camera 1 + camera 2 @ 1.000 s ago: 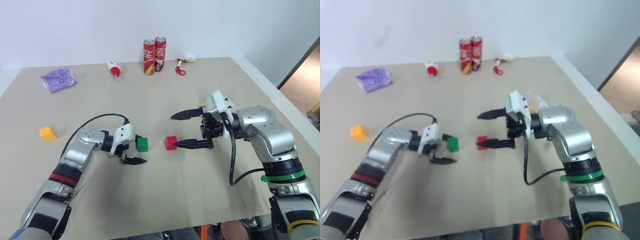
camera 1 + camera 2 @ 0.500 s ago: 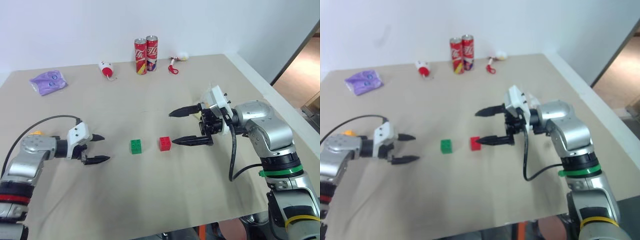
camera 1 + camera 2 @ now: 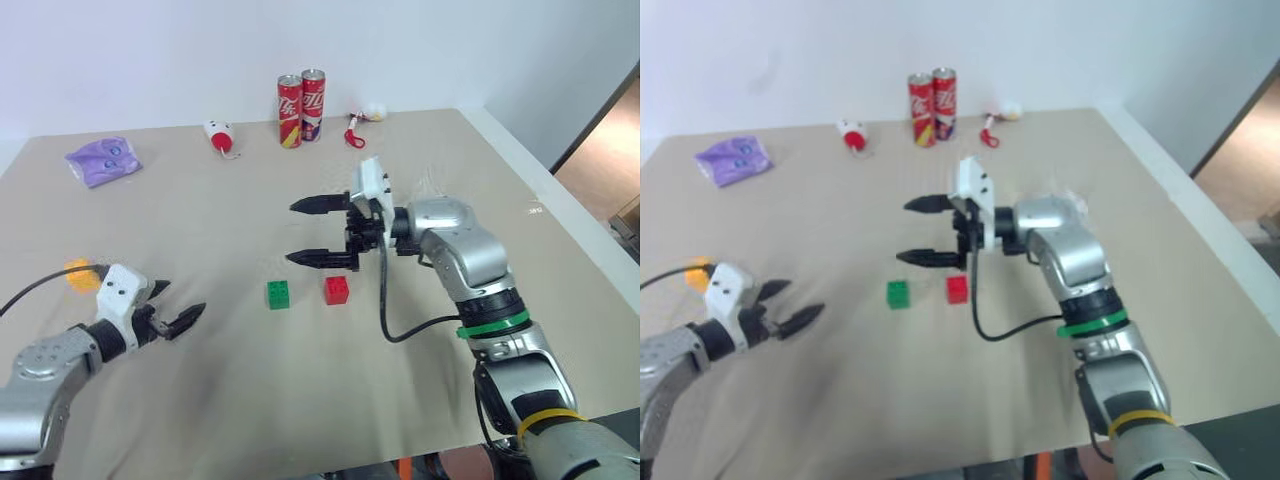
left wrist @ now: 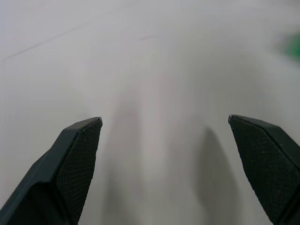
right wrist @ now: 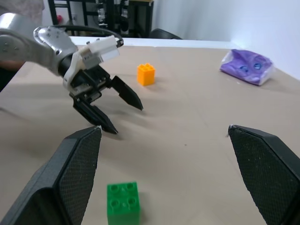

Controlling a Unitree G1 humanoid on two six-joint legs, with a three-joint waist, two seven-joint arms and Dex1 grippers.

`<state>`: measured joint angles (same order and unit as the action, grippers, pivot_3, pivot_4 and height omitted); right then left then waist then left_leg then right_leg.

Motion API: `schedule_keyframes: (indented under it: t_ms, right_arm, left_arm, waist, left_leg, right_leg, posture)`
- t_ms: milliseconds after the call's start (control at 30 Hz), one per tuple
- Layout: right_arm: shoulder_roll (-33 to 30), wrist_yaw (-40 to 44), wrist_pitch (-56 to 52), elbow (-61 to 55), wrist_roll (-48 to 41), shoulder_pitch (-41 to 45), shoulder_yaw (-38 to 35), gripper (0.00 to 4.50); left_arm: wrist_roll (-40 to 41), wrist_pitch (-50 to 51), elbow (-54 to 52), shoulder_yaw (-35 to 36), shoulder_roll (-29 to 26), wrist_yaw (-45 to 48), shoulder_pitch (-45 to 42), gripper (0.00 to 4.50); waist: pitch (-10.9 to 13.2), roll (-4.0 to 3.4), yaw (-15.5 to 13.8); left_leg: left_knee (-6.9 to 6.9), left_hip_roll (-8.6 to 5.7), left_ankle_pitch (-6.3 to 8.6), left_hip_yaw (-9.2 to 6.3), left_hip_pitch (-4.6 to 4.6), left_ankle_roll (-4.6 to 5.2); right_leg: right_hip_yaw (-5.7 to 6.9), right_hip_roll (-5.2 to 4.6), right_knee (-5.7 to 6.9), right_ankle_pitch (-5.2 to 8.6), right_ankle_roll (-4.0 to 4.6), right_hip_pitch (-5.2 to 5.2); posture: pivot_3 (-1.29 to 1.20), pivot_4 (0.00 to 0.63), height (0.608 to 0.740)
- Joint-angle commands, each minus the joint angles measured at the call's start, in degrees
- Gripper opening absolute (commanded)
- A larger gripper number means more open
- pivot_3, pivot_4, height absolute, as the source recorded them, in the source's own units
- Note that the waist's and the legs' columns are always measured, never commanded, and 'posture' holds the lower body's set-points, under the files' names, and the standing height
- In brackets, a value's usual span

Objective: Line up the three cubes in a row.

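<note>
Bare table (image 3: 230,230) between cubes and cans (image 3: 301,95).

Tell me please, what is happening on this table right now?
A two-armed robot is lining up three toy cubes. The green cube and the red cube sit side by side, not touching, mid-table. The yellow-orange cube lies apart, toward the robot's left. The left claw is open and empty near it. The right claw hovers open above the pair.
</note>
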<state>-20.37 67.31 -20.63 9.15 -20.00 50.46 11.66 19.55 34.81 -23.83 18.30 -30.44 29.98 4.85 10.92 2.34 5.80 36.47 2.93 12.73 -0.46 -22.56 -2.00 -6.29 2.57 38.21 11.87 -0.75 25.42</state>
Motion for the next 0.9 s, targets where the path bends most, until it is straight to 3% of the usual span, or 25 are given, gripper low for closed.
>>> schedule_keyframes:
  t_ms: [33, 467, 900]
  right_arm:
    - [1.2, 0.0, 1.8, 0.6, 0.0, 3.1, -0.7, 4.5]
    - [3.0, 1.9, 4.6, 4.4, 0.3, 4.4, -0.8, 4.5]
    - [2.8, 1.5, 5.5, 5.0, 0.7, 4.7, -1.5, 4.5]
  left_arm:
    - [-2.6, 6.0, -5.8, 3.0, 5.3, -13.1, -0.8, 4.48]
    - [-3.8, 24.4, -14.2, 14.8, 21.7, -38.9, -10.6, 4.48]
    - [-4.7, 27.2, -4.5, 20.2, 17.1, -40.7, -17.8, 4.48]
  waist:
    - [0.0, 0.01, 0.0]
    - [-0.1, 0.11, 0.0]
    - [-0.1, 0.16, 0.0]
  left_leg:
    - [0.03, -0.01, 0.0, -0.02, 0.02, 0.0]
    - [0.07, -0.05, 0.0, -0.05, 0.05, -0.01]
    - [0.07, -0.07, -0.01, -0.11, 0.04, -0.03]
  right_leg:
    - [0.01, 0.0, 0.0, -0.01, -0.01, -0.04]
    - [0.0, 0.02, -0.01, -0.05, -0.04, -0.12]
    - [0.03, 0.02, -0.01, -0.06, -0.04, -0.12]
  posture:
    - [0.0, 0.15, 0.74]
    - [0.0, 0.15, 0.74]
    - [0.0, 0.15, 0.74]
